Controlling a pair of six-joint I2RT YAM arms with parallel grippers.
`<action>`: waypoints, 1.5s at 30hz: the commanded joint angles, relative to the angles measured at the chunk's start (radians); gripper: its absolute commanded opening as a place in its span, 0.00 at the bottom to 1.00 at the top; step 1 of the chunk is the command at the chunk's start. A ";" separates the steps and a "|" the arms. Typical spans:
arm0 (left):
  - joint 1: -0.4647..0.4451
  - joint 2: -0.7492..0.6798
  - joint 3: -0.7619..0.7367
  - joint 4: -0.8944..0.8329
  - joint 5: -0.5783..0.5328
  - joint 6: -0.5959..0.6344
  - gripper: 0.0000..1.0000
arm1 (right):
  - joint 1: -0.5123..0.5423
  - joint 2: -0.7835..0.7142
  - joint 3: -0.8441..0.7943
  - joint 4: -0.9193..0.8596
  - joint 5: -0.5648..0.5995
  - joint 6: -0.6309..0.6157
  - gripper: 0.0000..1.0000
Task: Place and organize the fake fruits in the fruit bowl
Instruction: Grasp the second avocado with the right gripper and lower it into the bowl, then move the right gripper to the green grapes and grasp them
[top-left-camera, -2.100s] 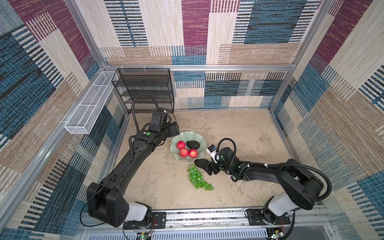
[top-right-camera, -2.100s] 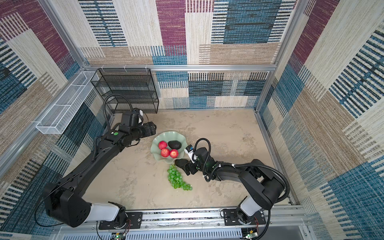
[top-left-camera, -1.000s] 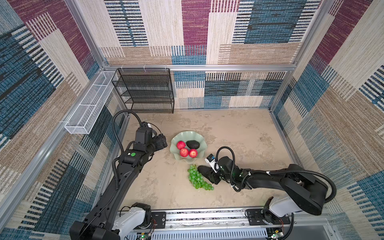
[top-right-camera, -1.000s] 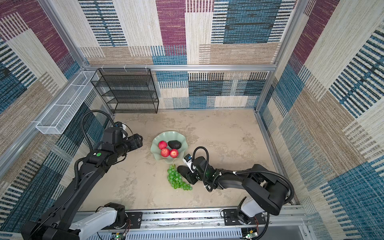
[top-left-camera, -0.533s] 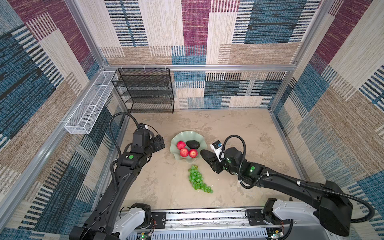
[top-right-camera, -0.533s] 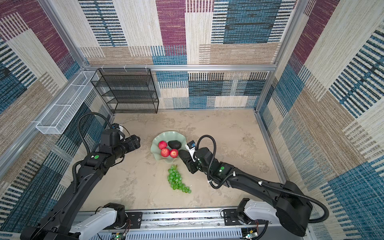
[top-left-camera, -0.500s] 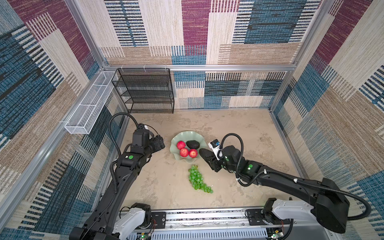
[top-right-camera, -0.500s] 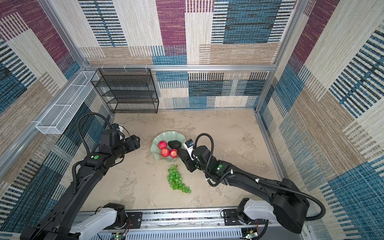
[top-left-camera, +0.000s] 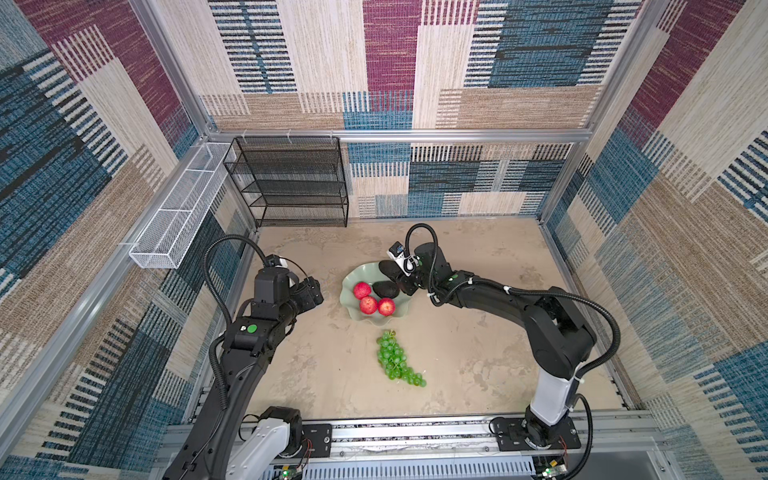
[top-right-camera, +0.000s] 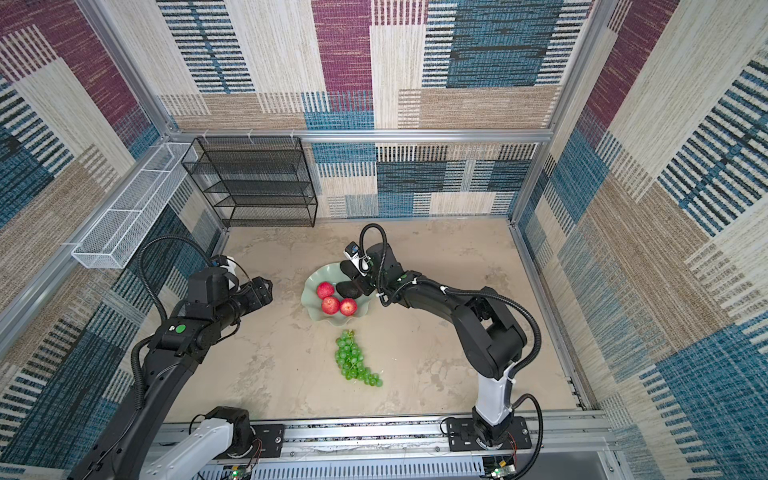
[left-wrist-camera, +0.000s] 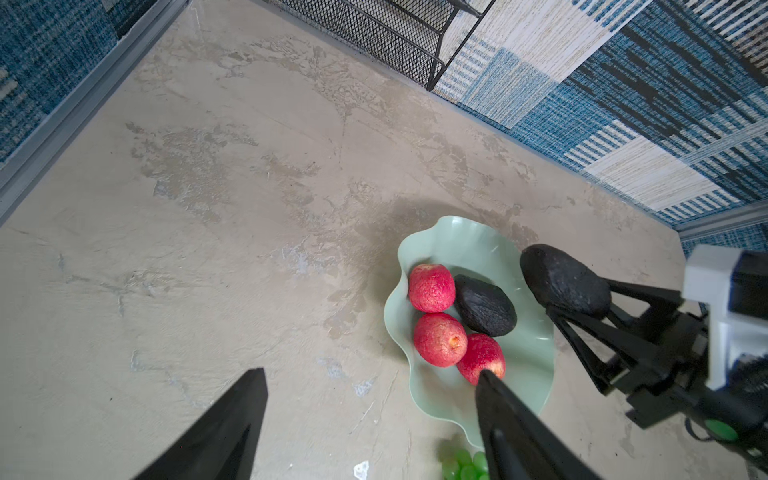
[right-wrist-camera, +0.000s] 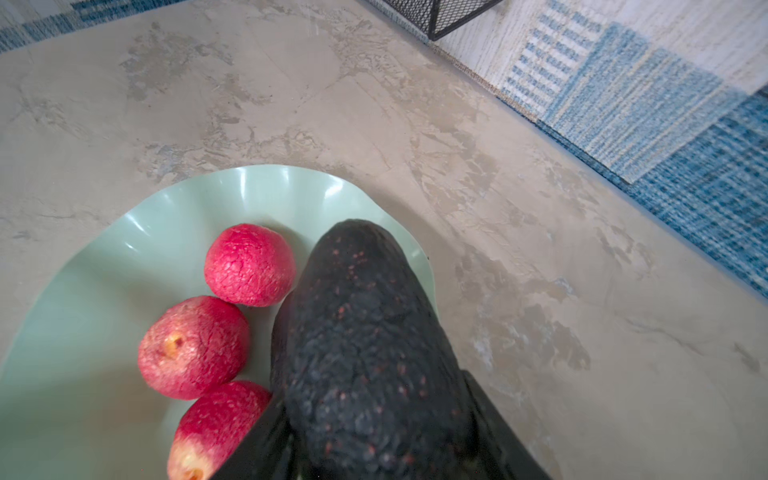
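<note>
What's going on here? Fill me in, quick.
The right gripper holds an avocado over the bowl's far-right rim, not yet released. The bowl already holds three apples and another avocado. The grapes lie on the table beside the bowl, nearer the robot. The left gripper hangs open and empty, left of the bowl.

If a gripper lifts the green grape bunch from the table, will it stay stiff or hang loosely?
Probably it sags: the grape bunch is many small round grapes in a long cluster. Held at one end, the rest may dangle.
</note>
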 joint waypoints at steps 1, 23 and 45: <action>0.003 -0.005 -0.017 0.001 0.018 -0.016 0.82 | -0.012 0.056 0.061 0.041 -0.063 -0.083 0.38; 0.007 -0.051 -0.060 -0.001 0.067 -0.005 0.82 | -0.027 0.168 0.191 -0.018 -0.105 -0.093 0.77; 0.020 -0.046 -0.060 0.029 0.055 0.064 0.83 | 0.365 -0.429 -0.608 0.202 0.167 0.630 0.95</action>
